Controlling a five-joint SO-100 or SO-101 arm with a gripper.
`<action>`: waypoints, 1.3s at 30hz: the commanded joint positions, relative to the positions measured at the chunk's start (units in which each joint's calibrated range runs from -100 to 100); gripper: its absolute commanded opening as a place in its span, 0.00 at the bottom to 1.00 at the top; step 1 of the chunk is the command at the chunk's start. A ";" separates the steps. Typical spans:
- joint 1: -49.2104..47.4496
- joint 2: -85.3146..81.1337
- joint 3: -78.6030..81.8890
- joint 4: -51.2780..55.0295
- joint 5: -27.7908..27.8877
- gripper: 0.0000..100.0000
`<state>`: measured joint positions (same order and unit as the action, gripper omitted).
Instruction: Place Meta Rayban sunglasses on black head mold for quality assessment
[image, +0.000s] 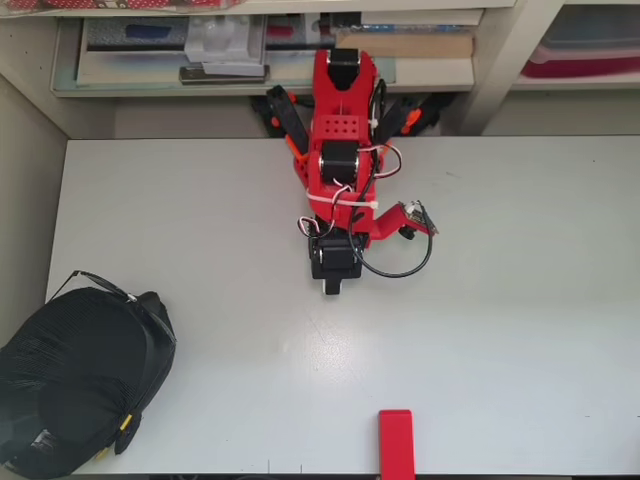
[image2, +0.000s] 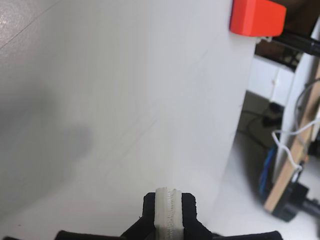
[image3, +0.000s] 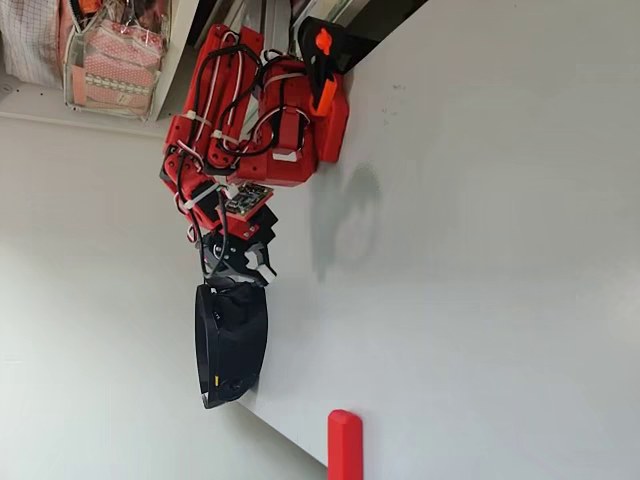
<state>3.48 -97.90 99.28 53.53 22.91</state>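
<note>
Red block (image: 395, 441) at white table's (image: 500, 330) edge.

Red arm (image: 340, 130), black gripper (image2: 169, 206) with white pads (image2: 162, 215), matte-black ribbed head mold (image: 75, 385), red block (image: 396, 442), white table (image: 500, 300), seemingly yellow-tipped sunglasses (image: 125, 424)

We see a pale grey table (image: 480, 300) carrying 3 things: the red arm's base (image: 340, 110) at its far edge in the overhead view, the black head mold (image: 70, 390) at the near left corner wearing the sunglasses (image: 140, 310), and a red block (image: 396, 440) at the near edge.
</note>
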 joint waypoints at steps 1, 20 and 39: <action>-0.62 -0.50 0.27 -0.18 -0.04 0.01; -0.79 -0.92 0.27 15.14 -0.30 0.01; -4.41 -1.17 0.27 15.31 -0.17 0.01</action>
<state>-0.84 -97.98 99.28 66.48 22.30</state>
